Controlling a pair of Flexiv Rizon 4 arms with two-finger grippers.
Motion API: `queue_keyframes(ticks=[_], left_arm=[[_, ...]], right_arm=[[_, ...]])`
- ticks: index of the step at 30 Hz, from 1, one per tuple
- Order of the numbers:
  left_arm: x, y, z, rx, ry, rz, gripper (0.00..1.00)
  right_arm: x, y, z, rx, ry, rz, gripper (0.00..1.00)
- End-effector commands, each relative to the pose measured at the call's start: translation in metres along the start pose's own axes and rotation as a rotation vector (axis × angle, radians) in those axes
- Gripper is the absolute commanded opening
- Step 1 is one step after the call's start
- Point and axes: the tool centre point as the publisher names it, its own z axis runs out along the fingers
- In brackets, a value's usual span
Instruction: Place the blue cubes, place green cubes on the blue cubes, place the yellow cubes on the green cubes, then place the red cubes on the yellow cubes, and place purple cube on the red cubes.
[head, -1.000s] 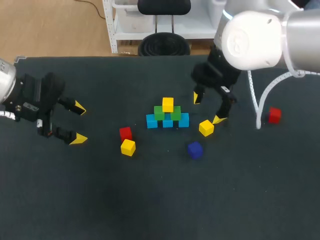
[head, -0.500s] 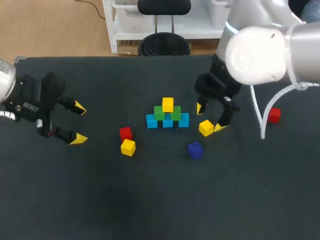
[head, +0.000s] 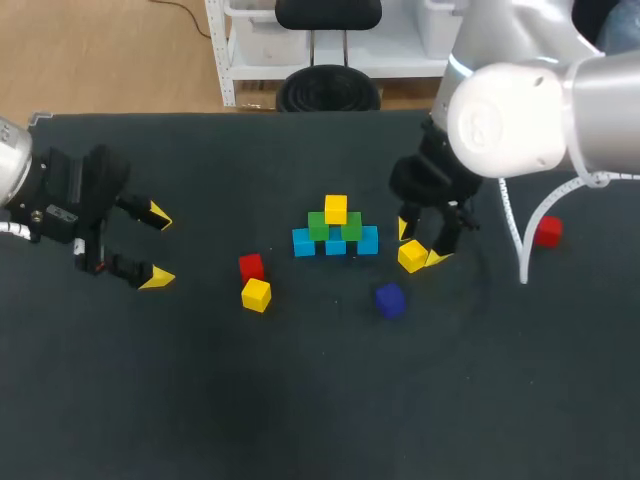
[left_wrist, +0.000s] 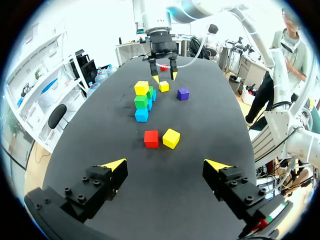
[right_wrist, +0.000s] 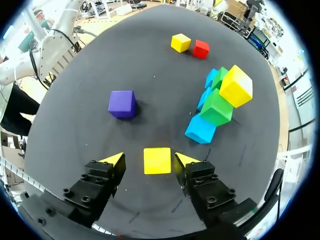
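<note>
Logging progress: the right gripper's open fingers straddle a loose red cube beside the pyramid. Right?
No. The cube between the right gripper's open fingers is yellow, not red, as the right wrist view shows; it does lie beside the pyramid.

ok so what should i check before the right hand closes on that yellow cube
1. The yellow cube sits between the fingers of the right hand: ok, with a gap on each side.
2. The right hand is open: ok.
3. Fingertips down at cube height: not yet.
4. The purple cube is clear of the fingers: ok.
5. The stack stands apart from the hand: ok.
6. The left hand is open and out of the way: ok.
</note>
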Motion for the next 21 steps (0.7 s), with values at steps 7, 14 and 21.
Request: queue_keyframes(ticks=[7,14,21], left_arm=[[0.001,0.0011,0.0007,0.001,-0.003,0.002,1.0],[0.001,0.0011,0.0007,0.001,-0.003,0.002,1.0],[0.001,0.0011,0.0007,0.001,-0.003,0.002,1.0]], right_arm=[[0.0025,-0.0043,0.0045,-0.023,0.0,-0.005,0.62],[0.0045,-0.0066,0.0067,-0.028,0.006,-0.006,0.6],[0.0042,-0.0088,0.0079,-0.03,0.009,-0.008,0.6]])
